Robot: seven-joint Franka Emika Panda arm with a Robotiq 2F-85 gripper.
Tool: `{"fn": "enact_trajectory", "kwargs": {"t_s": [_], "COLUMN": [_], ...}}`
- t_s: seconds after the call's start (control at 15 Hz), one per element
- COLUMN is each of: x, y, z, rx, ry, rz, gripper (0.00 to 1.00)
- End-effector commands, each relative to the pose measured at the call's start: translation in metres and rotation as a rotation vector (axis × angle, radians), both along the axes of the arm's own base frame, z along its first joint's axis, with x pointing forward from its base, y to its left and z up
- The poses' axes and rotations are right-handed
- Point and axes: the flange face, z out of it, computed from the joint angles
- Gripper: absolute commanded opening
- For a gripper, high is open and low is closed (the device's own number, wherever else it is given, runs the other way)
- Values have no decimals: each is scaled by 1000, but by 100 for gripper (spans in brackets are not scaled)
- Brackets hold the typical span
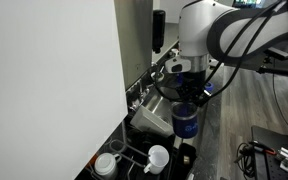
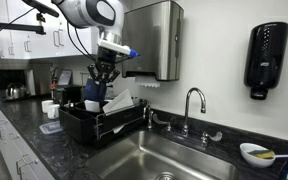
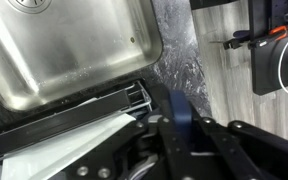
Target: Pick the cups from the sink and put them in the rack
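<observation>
One small dark blue cup, clamped from above between the fingers of the Robotiq gripper and hanging upright in the air. Right below it in both exterior views, the black wire dish rack, standing on the dark marbled worktop just beside the long grey steel sink; cup and rack apart. Inside the rack, near the cup, an angled whitish rectangular tub. Past the rack's end away from the sink, a small plain white cup and a wider white cup with a dark-ringed rim; unclear whether the small one on the worktop or inside the rack. Behind the sink, a curved metal tap; on the wall above, a steel towel dispenser and a black soap dispenser. At the sink's other end, a shallow white bowl.
</observation>
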Motion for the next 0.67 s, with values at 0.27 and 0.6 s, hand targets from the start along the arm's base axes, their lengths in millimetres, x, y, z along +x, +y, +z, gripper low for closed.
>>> {"fn": "enact_trajectory", "kwargs": {"t_s": [0.27,0.6], "x": [23,26], "y": [3,3], "z": [-14,-26], "rx": [124,121], "ry": [-35,-63], "rz": [-119,-124], "gripper": [4,16]}}
